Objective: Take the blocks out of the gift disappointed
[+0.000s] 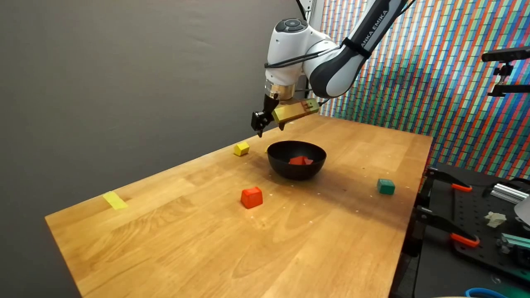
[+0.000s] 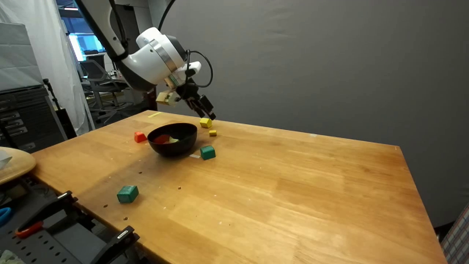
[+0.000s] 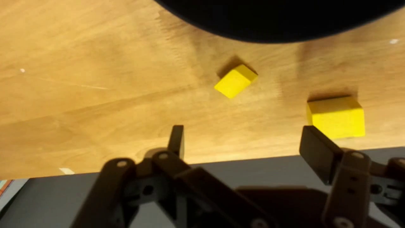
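Lying in the black bowl (image 1: 295, 172), a red block (image 1: 297, 160) shows in both exterior views, a yellowish piece (image 2: 173, 140) beside it; their full number is hard to tell. They should prove light and stiff, perhaps slick on their flat faces, so a pinch across two opposite sides, clear of the bowl's curve, looks the surest hold. Outside, a red-orange block (image 1: 251, 198), two green blocks (image 2: 208, 152) and two yellow blocks (image 3: 235, 82) sit on the wooden table (image 1: 207, 256). Near its edge by the grey wall (image 1: 145, 82), the gripper (image 3: 242, 139) hangs with fingers spread, nothing between them.
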